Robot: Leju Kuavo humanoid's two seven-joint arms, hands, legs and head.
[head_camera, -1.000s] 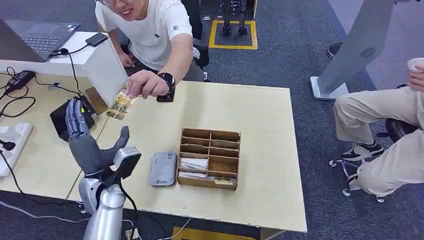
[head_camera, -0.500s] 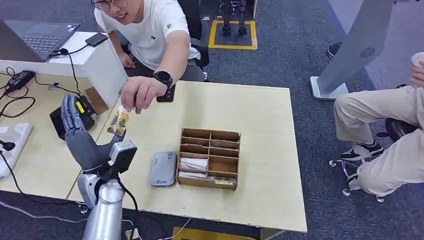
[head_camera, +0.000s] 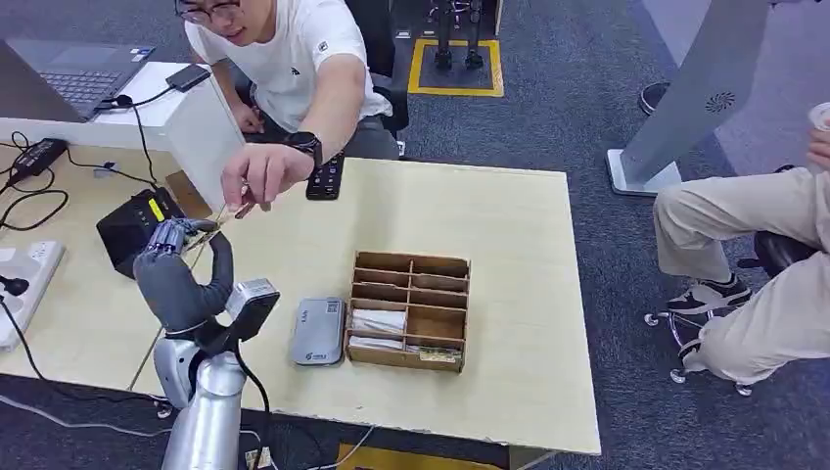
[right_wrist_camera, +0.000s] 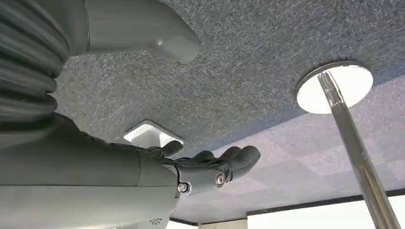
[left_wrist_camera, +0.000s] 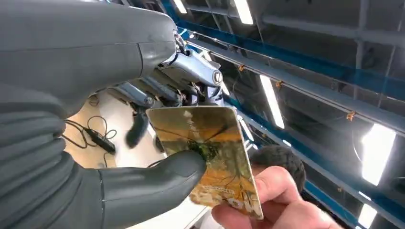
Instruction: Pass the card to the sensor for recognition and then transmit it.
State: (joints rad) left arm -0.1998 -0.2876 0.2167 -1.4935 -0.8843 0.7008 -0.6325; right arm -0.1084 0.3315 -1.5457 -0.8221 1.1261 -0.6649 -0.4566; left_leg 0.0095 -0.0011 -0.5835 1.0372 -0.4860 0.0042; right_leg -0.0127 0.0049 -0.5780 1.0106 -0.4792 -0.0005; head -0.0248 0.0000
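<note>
Pinching yellow-orange card (left_wrist_camera: 210, 152), left robot hand (left_wrist_camera: 90, 143), person's hand (left_wrist_camera: 267, 200)

Glossy card (left_wrist_camera: 210, 157); wooden organizer (head_camera: 411, 309)

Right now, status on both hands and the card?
Left robot hand pinching card; person's hand also on it. Right robot hand hanging, holding nothing. Sensor on table, nothing blocking it.

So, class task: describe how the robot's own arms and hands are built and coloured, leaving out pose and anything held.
The left arm is a silver metal tube with a black cable running along it and a grey box-shaped camera at the wrist. The left hand has a dark grey ribbed cover, a thick grey thumb and darker fingers with bare metal links. The right hand looks the same: grey shell, dark fingers, small silver screws.
</note>
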